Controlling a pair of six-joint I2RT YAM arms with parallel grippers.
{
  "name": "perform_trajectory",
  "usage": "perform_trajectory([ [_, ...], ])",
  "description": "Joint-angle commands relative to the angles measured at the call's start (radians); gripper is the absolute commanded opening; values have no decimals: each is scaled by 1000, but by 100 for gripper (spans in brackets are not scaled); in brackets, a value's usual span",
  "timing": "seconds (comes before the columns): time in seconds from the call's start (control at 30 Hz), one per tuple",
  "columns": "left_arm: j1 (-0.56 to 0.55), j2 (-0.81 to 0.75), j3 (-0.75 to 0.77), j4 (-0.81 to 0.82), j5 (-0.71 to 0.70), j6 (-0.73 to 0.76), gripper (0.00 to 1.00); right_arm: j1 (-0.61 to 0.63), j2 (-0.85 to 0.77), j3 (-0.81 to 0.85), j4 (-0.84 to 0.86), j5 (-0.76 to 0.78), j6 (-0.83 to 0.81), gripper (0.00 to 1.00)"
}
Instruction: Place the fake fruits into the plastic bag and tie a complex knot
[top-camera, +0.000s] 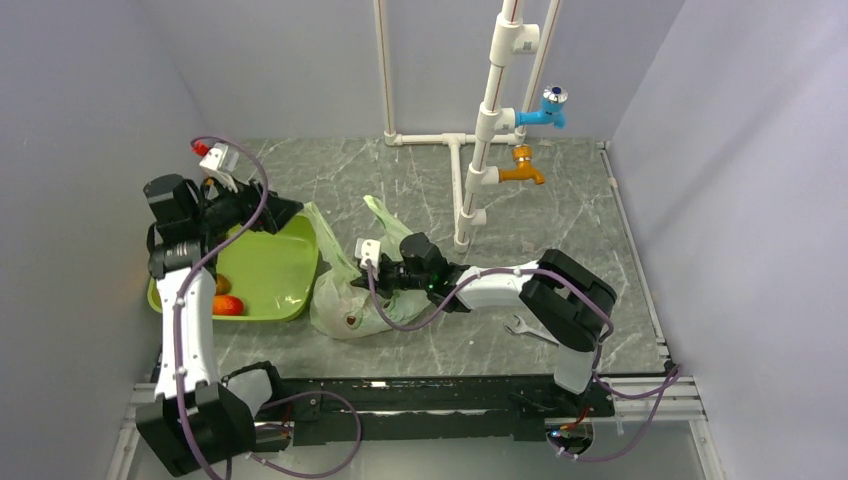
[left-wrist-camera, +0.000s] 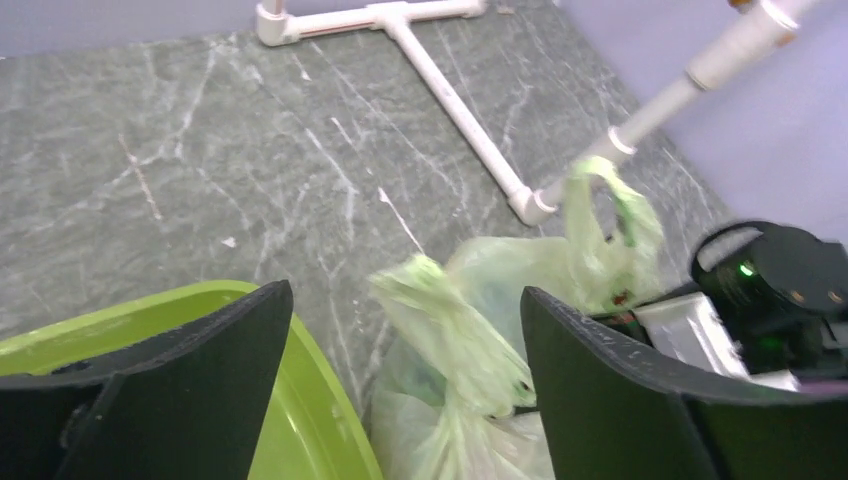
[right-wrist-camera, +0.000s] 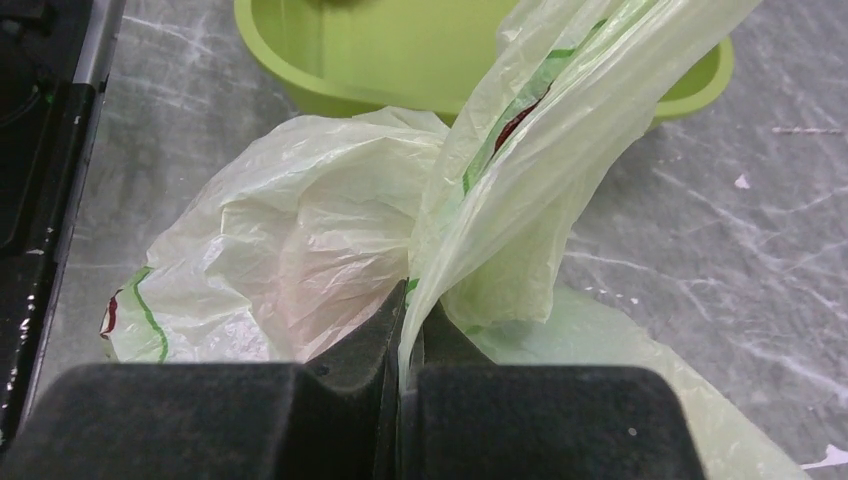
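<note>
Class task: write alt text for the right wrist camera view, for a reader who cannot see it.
The right gripper is shut on a gathered strip of the pale green plastic bag. The bag's crumpled body lies on the grey marbled table, a lime-green tray behind it.

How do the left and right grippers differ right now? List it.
The left gripper stands open, gripping nothing; the right gripper is shut on the plastic bag. The left gripper hovers over the lime tray's rim; the right gripper sits low against the bag. Both have black fingers and face the bag.
</note>
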Motion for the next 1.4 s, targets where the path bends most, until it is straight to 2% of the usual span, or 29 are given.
perform_trajectory([
  [0.0, 2, -160, -98, 119, 126, -86, 99, 7, -26, 46, -42, 5, 19, 0],
  [0.17, 3, -219, -213, 65, 96, -98, 99, 7, -48, 47, -27, 19, 27, 0],
  [0.37, -26, -225, -362, 297, 27, -298, 99, 9, -71, 36, 19, 17, 41, 0],
  [0.53, -106, -210, -394, 374, -9, -406, 94, 26, -64, 51, 10, 90, -1, 0],
  [0.63, -167, -271, -402, 309, -134, -442, 87, 35, -54, 63, -11, 150, -15, 0],
  [0.73, -226, -341, -399, 212, -350, -460, 84, 42, -50, 62, -12, 189, -25, 0],
  [0.83, -269, -295, -347, 118, -468, -502, 83, 53, -48, 66, -16, 230, -36, 0],
  [0.97, -365, -218, -273, 39, -629, -511, 68, 78, -38, 72, -13, 302, -65, 0],
  [1.03, -397, -189, -237, 6, -681, -524, 65, 85, -30, 86, -26, 346, -81, 0],
  [1.13, -431, -186, -214, -24, -749, -519, 67, 94, -17, 104, -35, 400, -103, 0],
  [1.27, -456, -187, -185, -94, -801, -526, 77, 104, 0, 127, -67, 446, -118, 0],
  [1.37, -467, -190, -163, -133, -823, -523, 78, 112, 10, 133, -78, 469, -137, 0],
])
